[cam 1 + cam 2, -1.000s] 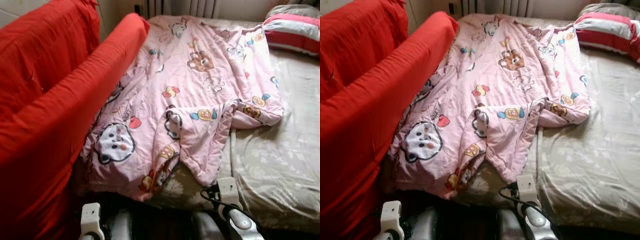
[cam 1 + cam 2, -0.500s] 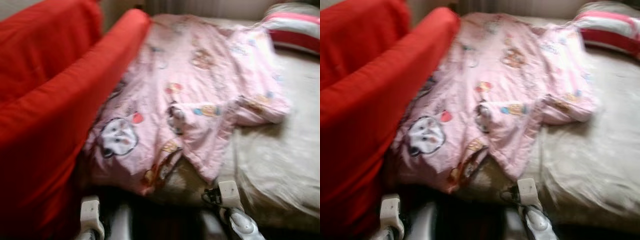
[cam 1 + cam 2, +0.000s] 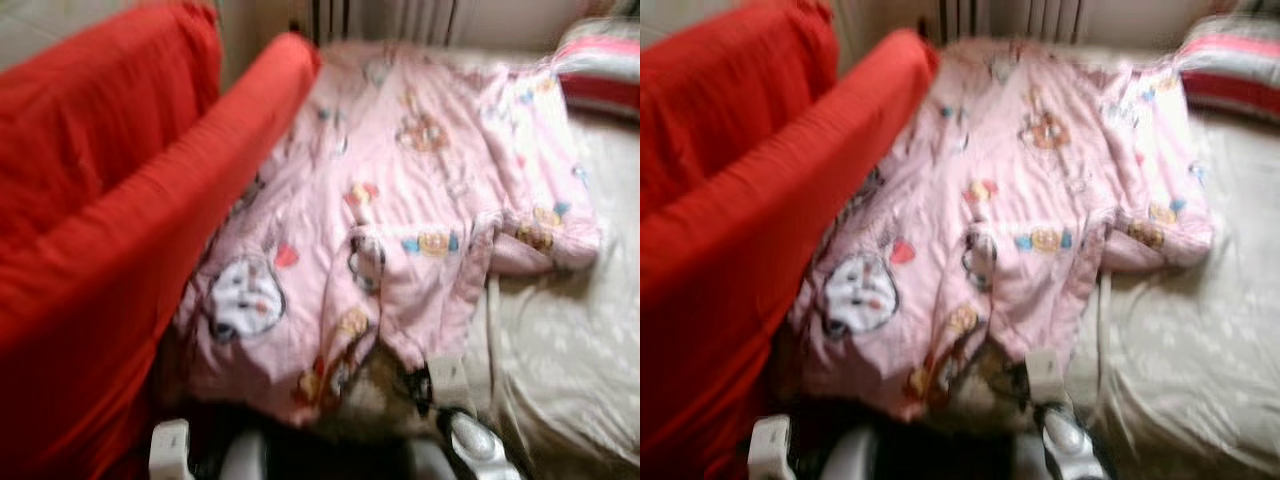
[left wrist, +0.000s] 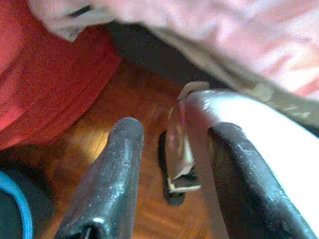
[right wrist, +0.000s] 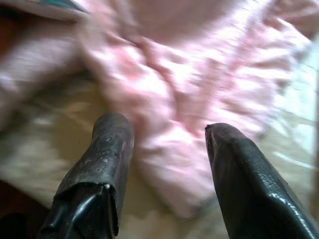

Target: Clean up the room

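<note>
A: Where are your end effectors sitting?

B: Your right end effector (image 5: 167,169) is hovering wide open over a corner of the pink cartoon-print blanket (image 3: 400,230), gripping nothing. Your left end effector (image 4: 167,169) is hanging spread and empty above the wooden floor (image 4: 124,129).

A: And the blanket?

B: It's lying crumpled across the bed (image 3: 570,340), one edge touching the red sofa (image 3: 110,230); a striped pillow (image 3: 600,70) is resting right beside the blanket's upper corner.
</note>
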Robot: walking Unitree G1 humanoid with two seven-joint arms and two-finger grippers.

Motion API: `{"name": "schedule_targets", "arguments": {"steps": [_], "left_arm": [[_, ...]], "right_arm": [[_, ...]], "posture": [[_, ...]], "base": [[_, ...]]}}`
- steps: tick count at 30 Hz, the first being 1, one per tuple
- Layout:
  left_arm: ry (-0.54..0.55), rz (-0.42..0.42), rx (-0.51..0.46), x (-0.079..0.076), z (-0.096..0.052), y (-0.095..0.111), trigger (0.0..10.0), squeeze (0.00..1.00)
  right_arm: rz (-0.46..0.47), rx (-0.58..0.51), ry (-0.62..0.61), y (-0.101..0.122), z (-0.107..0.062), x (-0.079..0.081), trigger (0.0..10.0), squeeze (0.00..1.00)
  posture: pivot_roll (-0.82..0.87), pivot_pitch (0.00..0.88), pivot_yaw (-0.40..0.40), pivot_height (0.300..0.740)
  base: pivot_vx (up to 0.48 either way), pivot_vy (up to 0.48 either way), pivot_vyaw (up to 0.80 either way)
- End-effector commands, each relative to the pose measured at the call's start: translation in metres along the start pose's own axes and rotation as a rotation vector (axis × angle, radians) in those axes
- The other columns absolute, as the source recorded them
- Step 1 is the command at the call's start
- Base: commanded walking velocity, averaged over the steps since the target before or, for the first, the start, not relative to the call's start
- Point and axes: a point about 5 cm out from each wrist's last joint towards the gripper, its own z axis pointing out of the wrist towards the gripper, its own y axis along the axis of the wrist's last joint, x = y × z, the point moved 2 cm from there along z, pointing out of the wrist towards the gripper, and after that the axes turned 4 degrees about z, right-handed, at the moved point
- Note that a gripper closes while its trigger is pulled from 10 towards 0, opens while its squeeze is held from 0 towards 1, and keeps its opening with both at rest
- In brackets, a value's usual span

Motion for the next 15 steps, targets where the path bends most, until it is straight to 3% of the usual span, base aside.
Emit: {"name": "schedule_targets", "arguments": {"steps": [1, 5, 10, 14, 15], "left_arm": [[-0.023, 0.007, 0.070, -0.004, -0.005, -0.019, 10.0, 0.00], [-0.021, 0.010, 0.071, -0.004, -0.005, -0.019, 10.0, 0.00], [-0.016, 0.010, 0.073, -0.004, -0.004, -0.019, 10.0, 0.00], [-0.017, 0.013, 0.075, -0.004, -0.004, -0.020, 10.0, 0.00], [-0.018, 0.014, 0.075, -0.004, -0.004, -0.019, 10.0, 0.00]], "right_arm": [[0.015, 0.011, -0.003, -0.004, -0.001, 0.001, 10.0, 0.00], [0.017, 0.008, -0.005, -0.003, -0.001, 0.001, 10.0, 0.00], [0.008, 0.034, 0.005, -0.006, -0.001, 0.002, 10.0, 0.00], [-0.081, 0.109, 0.036, -0.018, -0.004, 0.007, 10.0, 0.00], [-0.068, 0.110, 0.030, -0.019, -0.004, 0.006, 10.0, 0.00]], "posture": [[-0.08, 0.181, 0.025, 0.628], [-0.08, 0.183, 0.025, 0.628], [-0.08, 0.187, 0.025, 0.628], [-0.08, 0.189, 0.025, 0.628], [-0.07, 0.192, 0.025, 0.628]], "base": [[0.285, 0.000, 0.00], [0.278, 0.000, 0.00], [0.000, 0.000, 0.00], [0.000, 0.000, 0.00], [0.000, 0.000, 0.00]]}}
